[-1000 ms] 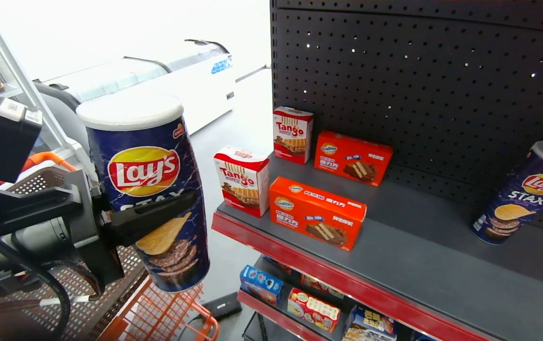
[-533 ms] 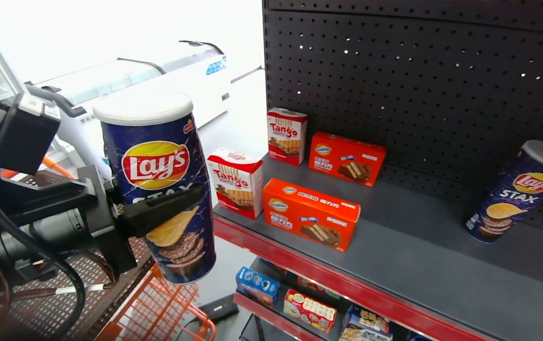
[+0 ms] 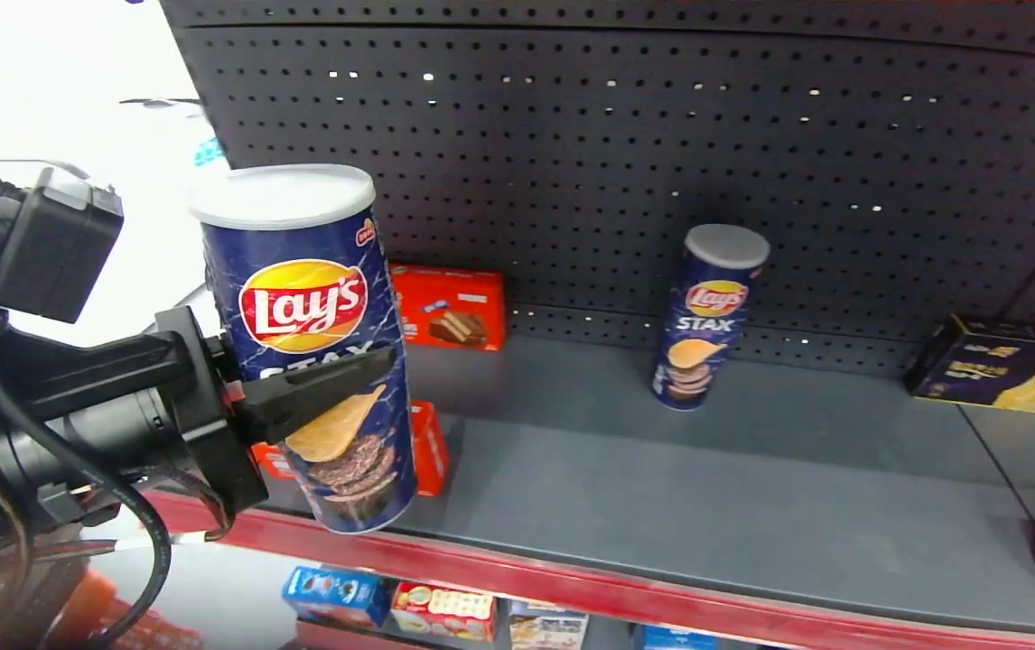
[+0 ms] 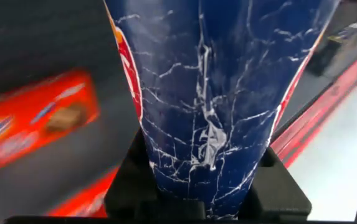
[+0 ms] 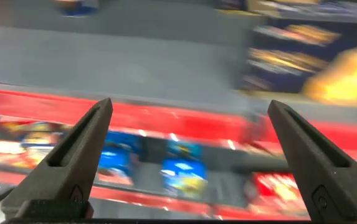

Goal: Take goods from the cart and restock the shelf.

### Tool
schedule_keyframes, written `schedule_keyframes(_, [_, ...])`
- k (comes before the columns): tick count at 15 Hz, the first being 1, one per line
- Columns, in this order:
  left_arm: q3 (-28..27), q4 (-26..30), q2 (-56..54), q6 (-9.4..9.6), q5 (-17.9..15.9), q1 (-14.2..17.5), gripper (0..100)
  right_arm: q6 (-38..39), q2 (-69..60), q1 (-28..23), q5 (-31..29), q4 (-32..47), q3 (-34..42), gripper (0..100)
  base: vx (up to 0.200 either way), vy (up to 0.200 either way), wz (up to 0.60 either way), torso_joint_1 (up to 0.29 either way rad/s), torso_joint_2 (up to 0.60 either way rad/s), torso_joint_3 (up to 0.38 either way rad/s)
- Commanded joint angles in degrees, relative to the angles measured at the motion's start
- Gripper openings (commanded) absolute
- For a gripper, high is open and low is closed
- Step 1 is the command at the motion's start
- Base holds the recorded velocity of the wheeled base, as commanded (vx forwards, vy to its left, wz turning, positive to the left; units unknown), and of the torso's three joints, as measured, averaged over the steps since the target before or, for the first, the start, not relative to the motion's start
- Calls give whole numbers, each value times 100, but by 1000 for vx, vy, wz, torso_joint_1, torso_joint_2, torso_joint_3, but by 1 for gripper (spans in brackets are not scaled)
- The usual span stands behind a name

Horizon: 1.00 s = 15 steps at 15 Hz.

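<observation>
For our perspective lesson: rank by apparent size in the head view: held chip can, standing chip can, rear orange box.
Largest first:
Held chip can, enlarged by nearness
Standing chip can
Rear orange box, partly hidden

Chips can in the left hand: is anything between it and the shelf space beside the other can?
Nothing visible. The shelf is bare from the held can to the standing can; an orange box lies behind the held one.
</observation>
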Motion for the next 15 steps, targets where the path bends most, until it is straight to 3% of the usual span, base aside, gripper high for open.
schedule_keyframes(1, [15, 11, -10, 2, 3, 1, 0, 8, 0, 2, 1, -9, 0, 100, 0, 0, -600, -2, 2, 2])
schedule_keyframes(11, [6, 11, -18, 2, 12, 28, 0, 8, 0, 2, 1, -9, 0, 100, 0, 0, 0, 0, 0, 0])
schedule_keyframes(13, [32, 11, -18, 2, 12, 37, 0, 0, 0, 2, 1, 0, 0, 100, 0, 0, -600, 7, 5, 0])
schedule_keyframes(15, [59, 11, -36, 2, 3, 45, 0, 8, 0, 2, 1, -9, 0, 100, 0, 0, 0, 0, 0, 0])
